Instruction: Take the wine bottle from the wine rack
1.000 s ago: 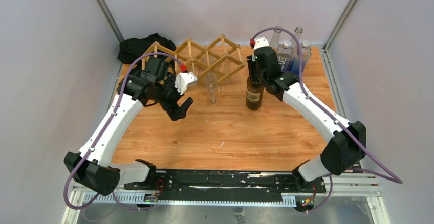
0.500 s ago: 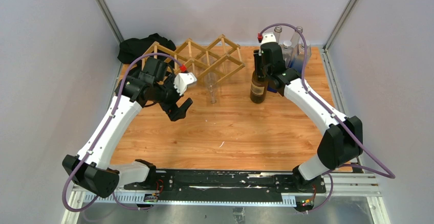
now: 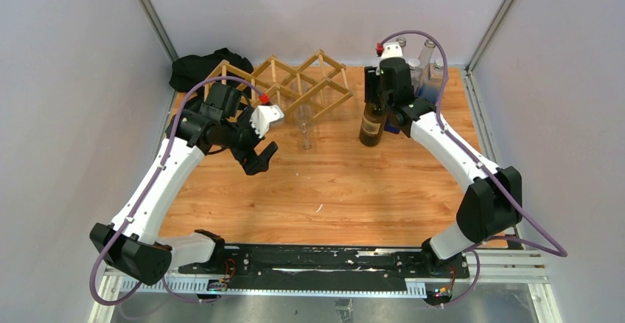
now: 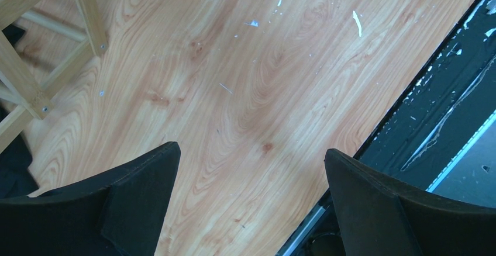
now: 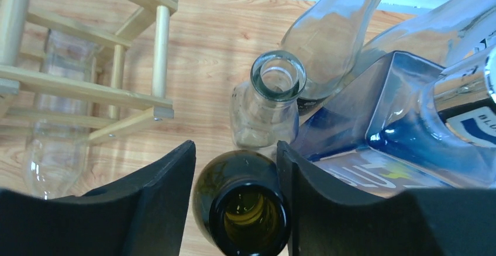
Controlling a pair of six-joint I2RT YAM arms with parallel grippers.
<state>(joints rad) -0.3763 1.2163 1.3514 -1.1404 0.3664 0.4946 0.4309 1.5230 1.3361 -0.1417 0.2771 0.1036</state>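
The dark wine bottle [image 3: 371, 125] stands upright on the table, to the right of the wine rack [image 3: 295, 87] and apart from it. My right gripper [image 3: 376, 96] straddles its neck from above. In the right wrist view the bottle's mouth [image 5: 248, 215] sits between the fingers of the right gripper [image 5: 235, 151]; the jaws are open, with a gap on the left and the right finger against the lip. The rack [image 5: 88, 86] lies to the left there. My left gripper [image 3: 259, 157] hangs open and empty over bare wood, the same left gripper [image 4: 251, 168] showing a rack corner [image 4: 23, 86] nearby.
A clear glass bottle [image 3: 304, 127] lies in the rack's front cell. Several clear bottles and a blue square bottle [image 3: 424, 80] crowd the back right corner, close behind the wine bottle; one clear bottle [image 5: 272, 101] and the blue bottle [image 5: 403, 127] nearly touch it. Black cloth [image 3: 199, 68] lies back left.
My right arm carried the wine bottle a little back and right, toward the corner bottles. Its jaws have since parted from the neck. The left arm has barely moved.
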